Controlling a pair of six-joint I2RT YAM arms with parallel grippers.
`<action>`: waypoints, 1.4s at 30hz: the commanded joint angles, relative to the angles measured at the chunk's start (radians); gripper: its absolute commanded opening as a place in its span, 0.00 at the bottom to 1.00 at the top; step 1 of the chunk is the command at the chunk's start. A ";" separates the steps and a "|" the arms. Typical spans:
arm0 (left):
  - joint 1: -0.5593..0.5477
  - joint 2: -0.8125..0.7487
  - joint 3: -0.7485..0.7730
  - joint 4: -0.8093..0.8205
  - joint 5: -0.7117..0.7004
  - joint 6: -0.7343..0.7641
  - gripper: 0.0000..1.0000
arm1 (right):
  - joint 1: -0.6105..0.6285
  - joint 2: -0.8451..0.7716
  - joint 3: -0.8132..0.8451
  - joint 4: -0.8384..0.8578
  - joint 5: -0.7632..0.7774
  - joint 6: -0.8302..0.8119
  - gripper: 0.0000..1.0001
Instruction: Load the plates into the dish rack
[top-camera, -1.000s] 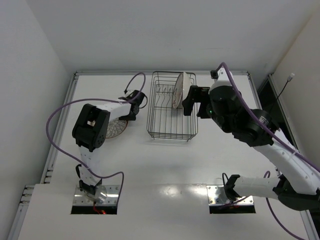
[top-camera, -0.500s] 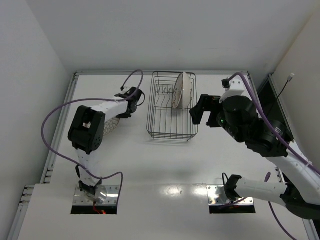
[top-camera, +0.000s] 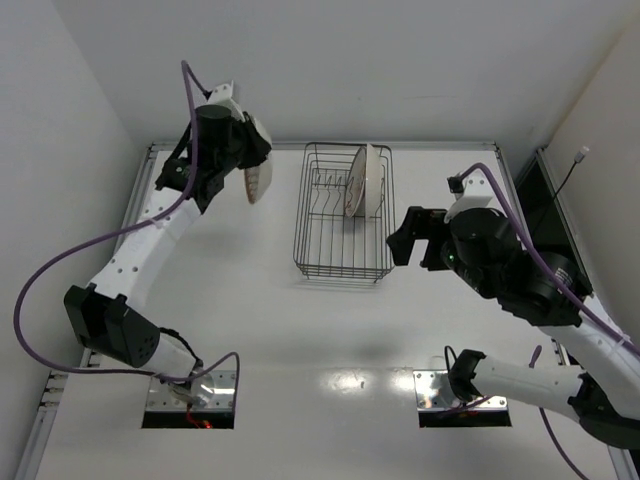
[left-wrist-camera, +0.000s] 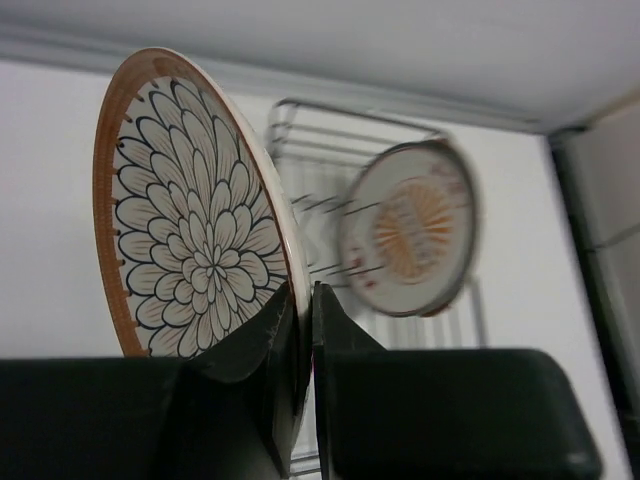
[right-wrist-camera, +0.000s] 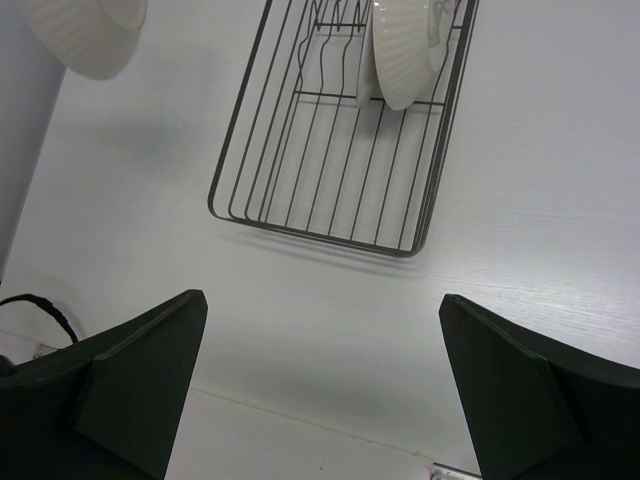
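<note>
Overhead, left gripper (top-camera: 243, 166) hangs high, left of the dish rack (top-camera: 330, 262), clear of the table (top-camera: 300, 340). Jaws pinched tight on the rim of a plate (top-camera: 258, 183) held on edge. Only the left wrist view shows its face: scale pattern, orange rim, turned away from the rack. Right wrist view catches its ribbed white back. Rack's long axis runs away from the arm bases. Two racked plates (top-camera: 366, 180) stand on edge along it, far end. Right gripper (right-wrist-camera: 320, 300) just right of the rack, jaws wide, holding nothing.
</note>
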 joint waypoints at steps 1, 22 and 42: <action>0.037 -0.039 0.012 0.356 0.419 -0.113 0.00 | -0.008 -0.014 -0.024 0.005 -0.004 0.022 1.00; -0.024 0.286 -0.060 1.061 0.731 -0.508 0.00 | -0.008 -0.098 -0.056 -0.075 0.055 0.022 1.00; -0.070 0.440 -0.038 0.998 0.508 -0.454 0.00 | -0.008 -0.108 -0.056 -0.104 0.083 0.022 1.00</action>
